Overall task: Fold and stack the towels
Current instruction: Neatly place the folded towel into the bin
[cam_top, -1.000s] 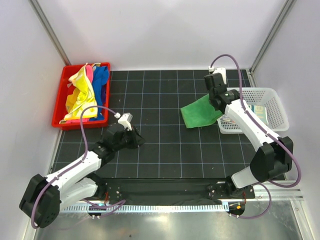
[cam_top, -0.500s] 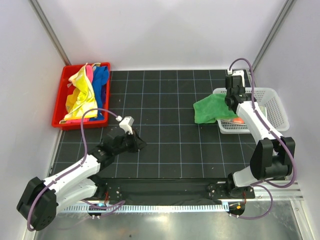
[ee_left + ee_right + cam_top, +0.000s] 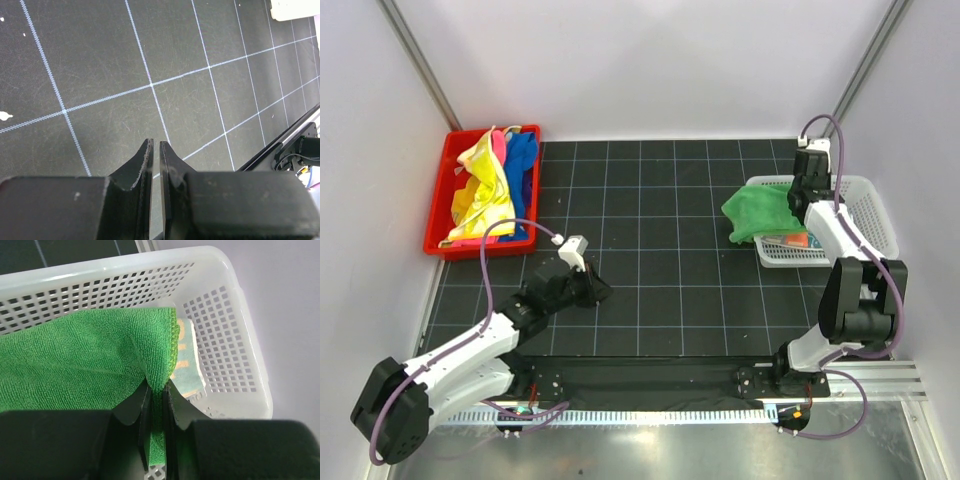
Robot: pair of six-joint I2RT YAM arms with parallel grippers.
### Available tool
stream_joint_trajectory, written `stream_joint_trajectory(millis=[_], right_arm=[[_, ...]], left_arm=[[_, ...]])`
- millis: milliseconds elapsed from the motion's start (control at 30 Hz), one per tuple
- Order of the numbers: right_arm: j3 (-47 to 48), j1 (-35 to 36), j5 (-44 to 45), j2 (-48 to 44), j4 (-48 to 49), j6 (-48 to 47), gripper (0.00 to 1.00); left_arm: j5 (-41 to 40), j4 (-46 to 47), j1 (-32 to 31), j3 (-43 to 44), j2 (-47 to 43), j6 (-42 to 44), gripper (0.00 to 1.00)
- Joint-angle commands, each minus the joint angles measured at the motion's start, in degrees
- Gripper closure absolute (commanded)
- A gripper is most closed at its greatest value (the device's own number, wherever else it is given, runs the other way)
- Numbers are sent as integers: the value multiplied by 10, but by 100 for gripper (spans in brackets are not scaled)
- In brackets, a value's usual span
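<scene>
Over the near left part of the black gridded mat [image 3: 660,260], the left gripper [image 3: 595,292] hangs low over bare squares, its jaws drawn almost together with only a thin slit between them and nothing in it. The left wrist view shows only white grid lines and scuffed mat around the left gripper's fingertips [image 3: 148,150]. The middle of the mat beyond it lies open from the red bin across to the white basket.

Farther back on the right, the right gripper [image 3: 800,197] is clenched on a fold of the green towel [image 3: 760,212], which drapes over the left rim of the white mesh basket [image 3: 875,200], partly over the mat and partly over the basket. The basket's right side stands close to the wall. Beneath the towel a pale printed cloth [image 3: 187,365] lies in the basket; its yellow lettering is too hidden to read.

At the far left edge the red bin [image 3: 435,215] holds a loose heap of yellow [image 3: 480,190], pink [image 3: 500,147] and blue [image 3: 523,165] towels.
</scene>
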Motion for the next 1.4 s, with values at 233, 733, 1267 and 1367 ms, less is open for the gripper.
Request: stream_joint_trajectory(millis=[233, 733, 1267, 1367], right_arm=[[19, -42, -7, 86, 109, -32, 99], [72, -72, 15, 179, 126, -79, 99], [85, -125, -1, 167, 110, -65, 99], [72, -127, 5, 168, 116, -62, 98]], left_arm=[[-10, 19, -4, -4, 9, 13, 87], [-4, 28, -6, -1, 44, 18, 87], [0, 34, -6, 4, 64, 20, 87], [1, 35, -6, 3, 67, 20, 87]])
